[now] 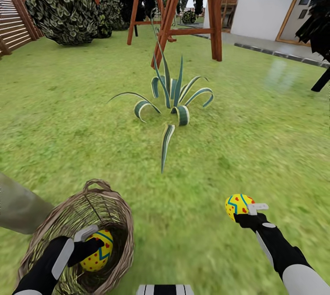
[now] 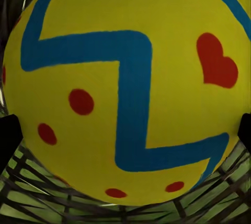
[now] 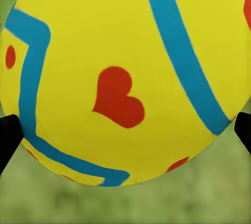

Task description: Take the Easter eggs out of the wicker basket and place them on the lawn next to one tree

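Head view: the left gripper (image 1: 94,242) reaches into the wicker basket (image 1: 46,235) at the near left of the lawn (image 1: 256,116), its fingers closed on an Easter egg (image 1: 97,251) inside the basket. The right gripper (image 1: 245,210) is out over open grass at the near right, fingers clamped on a second Easter egg (image 1: 238,205). A striped agave (image 1: 174,95) stands mid-lawn; the wooden swing frame (image 1: 183,15) and a round bush (image 1: 59,4) lie beyond. A pale trunk (image 1: 18,208) slants in beside the basket.

Left wrist view: the basket egg (image 2: 125,88) sits between dark fingertips (image 2: 8,138), with wicker weave (image 2: 219,187) behind.

Right wrist view: the second egg (image 3: 125,72) is held between fingertips (image 3: 8,135), with blurred grass (image 3: 157,203) behind.
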